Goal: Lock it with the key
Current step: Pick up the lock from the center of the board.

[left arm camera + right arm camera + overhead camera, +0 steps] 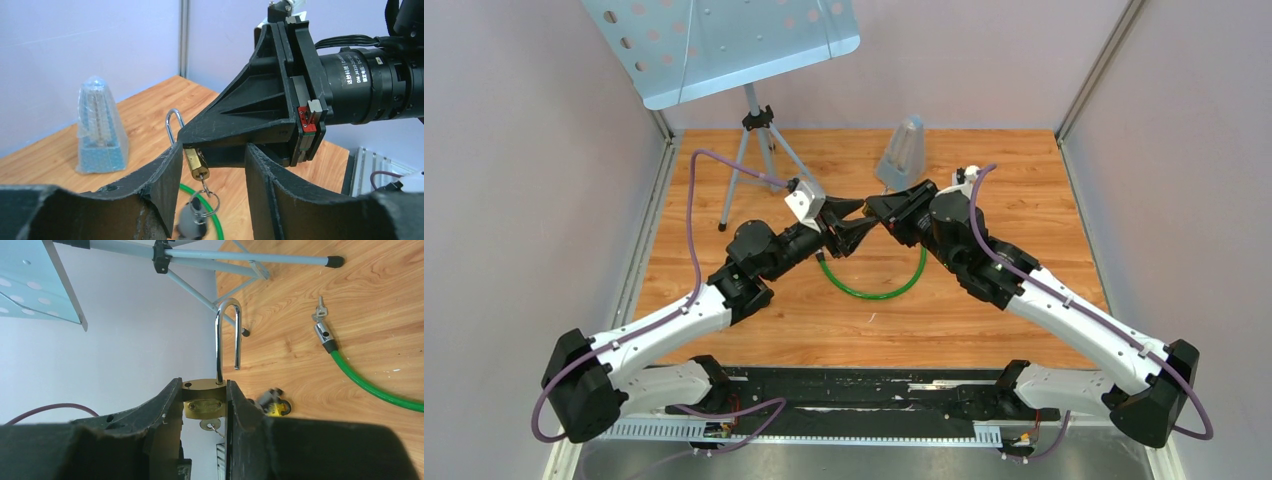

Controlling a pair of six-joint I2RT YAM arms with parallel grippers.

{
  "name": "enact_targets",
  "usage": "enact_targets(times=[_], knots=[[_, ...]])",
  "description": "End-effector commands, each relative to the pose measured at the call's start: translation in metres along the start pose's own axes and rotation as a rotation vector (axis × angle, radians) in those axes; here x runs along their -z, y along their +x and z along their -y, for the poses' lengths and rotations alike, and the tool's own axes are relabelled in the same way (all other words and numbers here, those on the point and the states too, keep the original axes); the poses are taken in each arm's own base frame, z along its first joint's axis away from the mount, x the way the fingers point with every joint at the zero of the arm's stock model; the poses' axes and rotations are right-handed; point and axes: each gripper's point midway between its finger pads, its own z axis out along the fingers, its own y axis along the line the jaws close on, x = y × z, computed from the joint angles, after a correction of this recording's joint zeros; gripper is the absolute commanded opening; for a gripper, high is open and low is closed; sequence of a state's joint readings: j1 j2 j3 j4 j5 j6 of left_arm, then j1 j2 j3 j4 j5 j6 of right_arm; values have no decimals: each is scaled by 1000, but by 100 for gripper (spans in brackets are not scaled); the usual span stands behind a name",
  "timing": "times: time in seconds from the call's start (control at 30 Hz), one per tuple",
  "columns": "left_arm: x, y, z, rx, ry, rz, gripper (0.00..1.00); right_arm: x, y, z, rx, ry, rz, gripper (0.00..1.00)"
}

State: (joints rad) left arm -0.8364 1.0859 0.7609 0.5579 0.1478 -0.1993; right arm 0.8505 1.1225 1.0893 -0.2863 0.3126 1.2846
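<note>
My right gripper is shut on the body of a brass padlock. The padlock's steel shackle stands open, one leg free. A key sits in the keyhole. In the left wrist view the padlock hangs under the right gripper's fingers, with the key, its ring and a blurred grey fob dangling below. My left gripper is open, one finger on each side of the key and padlock base. The left finger's tip is close against the padlock. From above, both grippers meet tip to tip.
A green cable loops on the wooden table beneath the grippers, its metal end lying free. A plastic-wrapped metronome stands at the back. A music stand on a tripod stands at the back left.
</note>
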Motion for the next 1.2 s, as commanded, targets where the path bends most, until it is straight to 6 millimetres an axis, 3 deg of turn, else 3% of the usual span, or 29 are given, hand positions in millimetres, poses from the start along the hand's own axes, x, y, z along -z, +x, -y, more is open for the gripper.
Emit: enact_targets(times=[0.0,0.37,0.57,0.7,1.03,1.17], knots=[[-5,-22,-8,21,-55,106,54,11,-11,-44,-66,-117,16,15],[-8,-12,-19,37,-110,93,60,11,-11,-46,-104,-137,17,16],[-8,-11,-16,36,-90,100,42,13,-12,-44,-130,-141,21,16],[-4,-15,-13,42,-76,126,39,16,-14,-42,-143,-145,28,16],[-10,-19,-11,55,-63,148,44,19,-8,-42,-159,-155,-9,17],[-17,-10,-13,66,-66,123,44,18,-6,-42,-174,-160,-17,17]])
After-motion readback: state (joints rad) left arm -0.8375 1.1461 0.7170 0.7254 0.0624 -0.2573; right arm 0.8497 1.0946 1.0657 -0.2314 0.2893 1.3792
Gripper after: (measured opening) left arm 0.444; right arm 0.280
